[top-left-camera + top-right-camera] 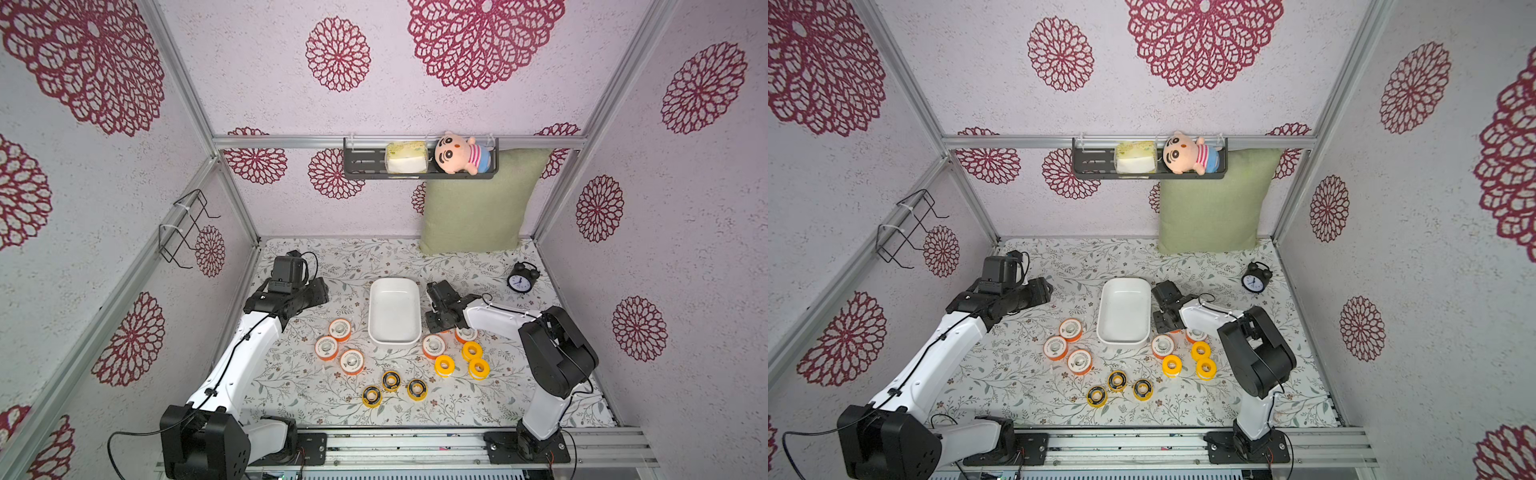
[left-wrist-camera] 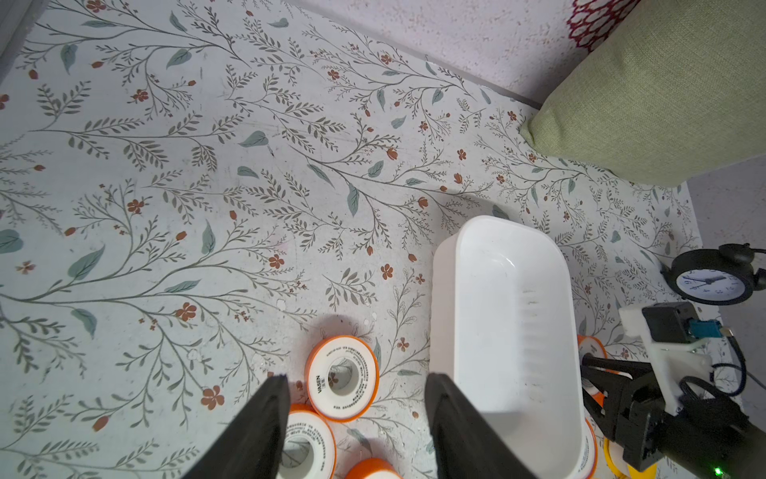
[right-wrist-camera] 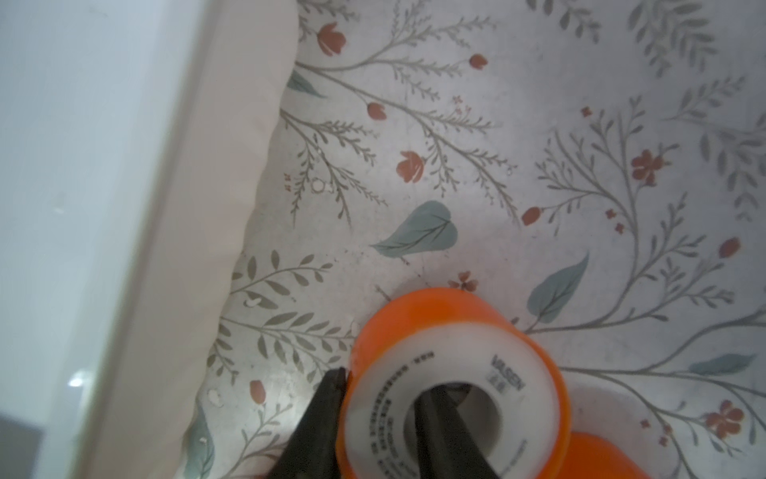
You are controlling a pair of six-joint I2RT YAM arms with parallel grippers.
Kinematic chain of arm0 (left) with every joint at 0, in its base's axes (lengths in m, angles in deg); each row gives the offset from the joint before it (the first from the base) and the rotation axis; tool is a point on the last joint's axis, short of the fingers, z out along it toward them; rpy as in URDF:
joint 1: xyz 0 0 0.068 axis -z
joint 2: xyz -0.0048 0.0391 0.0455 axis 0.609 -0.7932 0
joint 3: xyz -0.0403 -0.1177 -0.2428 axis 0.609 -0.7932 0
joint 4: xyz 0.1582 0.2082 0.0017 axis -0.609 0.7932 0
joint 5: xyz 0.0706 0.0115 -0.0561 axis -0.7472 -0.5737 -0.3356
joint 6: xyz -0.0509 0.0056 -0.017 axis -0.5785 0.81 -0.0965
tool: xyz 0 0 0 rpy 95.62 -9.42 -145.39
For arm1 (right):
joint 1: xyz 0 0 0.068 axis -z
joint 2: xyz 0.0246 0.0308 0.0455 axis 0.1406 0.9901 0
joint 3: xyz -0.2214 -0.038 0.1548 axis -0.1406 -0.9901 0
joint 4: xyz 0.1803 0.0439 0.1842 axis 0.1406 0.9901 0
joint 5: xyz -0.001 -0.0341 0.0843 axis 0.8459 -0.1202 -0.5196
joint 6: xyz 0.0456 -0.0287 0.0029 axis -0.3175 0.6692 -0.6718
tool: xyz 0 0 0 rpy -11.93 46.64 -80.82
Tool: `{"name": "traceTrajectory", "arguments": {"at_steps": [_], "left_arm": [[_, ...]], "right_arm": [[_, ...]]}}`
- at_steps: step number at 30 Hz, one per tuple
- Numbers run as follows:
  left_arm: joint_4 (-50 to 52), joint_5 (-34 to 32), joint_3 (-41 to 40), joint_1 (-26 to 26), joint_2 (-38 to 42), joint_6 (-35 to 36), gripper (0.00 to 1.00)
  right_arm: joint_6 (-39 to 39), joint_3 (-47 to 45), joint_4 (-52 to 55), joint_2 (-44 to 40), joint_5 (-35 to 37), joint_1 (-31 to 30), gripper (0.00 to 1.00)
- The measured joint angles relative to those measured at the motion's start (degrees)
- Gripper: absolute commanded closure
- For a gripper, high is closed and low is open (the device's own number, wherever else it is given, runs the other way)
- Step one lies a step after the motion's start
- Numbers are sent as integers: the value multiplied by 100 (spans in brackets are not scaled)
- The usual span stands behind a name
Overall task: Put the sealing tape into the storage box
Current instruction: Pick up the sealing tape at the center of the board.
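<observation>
By storage box [image 3: 199, 207], only wrist cam shows rt claw [image 3: 383, 385] pinching orange roll [image 3: 456, 331]; lt claw [image 2: 357, 378] spread.

In both top views the right gripper [image 1: 438, 326] hides most of one orange spool-shaped tape roll with a white face [image 1: 444, 331]; only an orange sliver shows. In the right wrist view that roll's lower part is cut off, and the shallow white plastic storage box [image 3: 103, 207] is blurred.
</observation>
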Motion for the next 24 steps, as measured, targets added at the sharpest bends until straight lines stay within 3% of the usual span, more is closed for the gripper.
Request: {"name": "traceTrajectory", "arguments": {"at_steps": [11,24], "left_arm": [[0,-24,0,-7,0,2,40],[2,-48,0,-11,2,2,40]], "right_arm": [[-46,59,-269,-870,-501,343,79],[-35,824,-575,-922,-1663,332,77]]}}
